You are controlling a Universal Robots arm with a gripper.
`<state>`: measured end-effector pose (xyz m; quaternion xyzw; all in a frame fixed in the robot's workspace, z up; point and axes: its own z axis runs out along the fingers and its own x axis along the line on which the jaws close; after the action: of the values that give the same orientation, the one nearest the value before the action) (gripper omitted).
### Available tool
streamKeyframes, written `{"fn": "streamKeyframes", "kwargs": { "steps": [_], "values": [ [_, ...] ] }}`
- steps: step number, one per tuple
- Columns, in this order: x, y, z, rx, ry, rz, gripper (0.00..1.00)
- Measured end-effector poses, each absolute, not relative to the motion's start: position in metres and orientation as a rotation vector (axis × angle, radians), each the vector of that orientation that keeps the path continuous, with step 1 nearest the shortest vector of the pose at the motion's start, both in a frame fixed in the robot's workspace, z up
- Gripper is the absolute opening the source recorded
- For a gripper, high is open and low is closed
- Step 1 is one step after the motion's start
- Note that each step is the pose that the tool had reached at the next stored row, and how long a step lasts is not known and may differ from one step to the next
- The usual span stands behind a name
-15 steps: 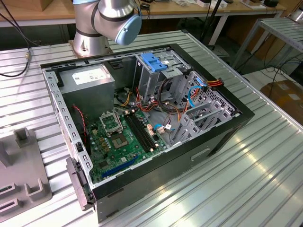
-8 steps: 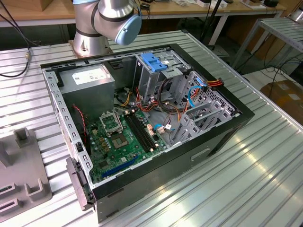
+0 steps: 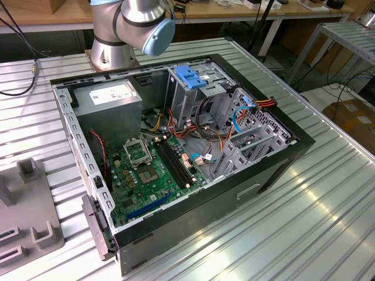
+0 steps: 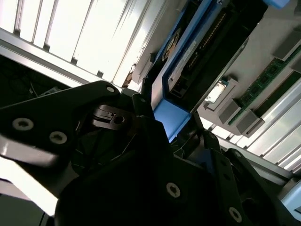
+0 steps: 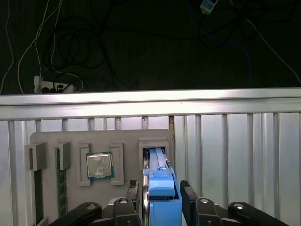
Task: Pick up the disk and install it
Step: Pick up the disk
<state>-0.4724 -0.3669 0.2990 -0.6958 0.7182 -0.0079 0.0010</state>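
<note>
Down at the tool [image 5: 161, 184], the first wrist view shows its two dark halves straddling the disk [image 5: 162, 200], one on each side of the blue rail that runs along the disk's upper edge. Whether the tool is clamped on that rail or only flanks it, I cannot tell. The disk stands on edge in a narrow slot of a grey holder tray [image 5: 70, 139], with its far end still down inside the slot. In the second wrist view the disk [image 4: 197, 52] runs slantwise away from the tool's black body, blue rail along one side. Just beside the disk's slot, in the next pocket of the tray, lies a square processor chip [image 5: 99, 165]. Farther along the tray, a green memory stick [image 5: 59, 188] stands on edge in another slot. The tray rests on a ribbed metal surface [image 5: 235, 155], and beyond the surface's edge cables [image 5: 70, 47] lie on a dark floor. In the exterior view the tray [image 3: 29, 216] sits at the exterior view's left, well apart from the open computer case [image 3: 258, 187] in the middle of the surface. Inside the case are a green motherboard [image 3: 146, 170], a grey power-supply box [image 3: 108, 99] and a metal drive cage with a blue top [image 3: 193, 76]. The arm's base [image 3: 132, 23] stands behind the case.
</note>
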Motion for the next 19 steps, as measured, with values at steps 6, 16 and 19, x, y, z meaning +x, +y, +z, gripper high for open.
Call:
{"fn": "streamKeyframes", "kwargs": {
  "steps": [6,16,19],
  "values": [
    [-0.4718,-0.3669,0.2987,-2.175,2.267,-0.021,0.47],
    [-0.4718,-0.367,0.2969,-2.16,2.288,-0.016,0.47],
    [-0.4718,-0.367,0.2968,-2.173,2.276,-0.017,0.47]
  ]
}}
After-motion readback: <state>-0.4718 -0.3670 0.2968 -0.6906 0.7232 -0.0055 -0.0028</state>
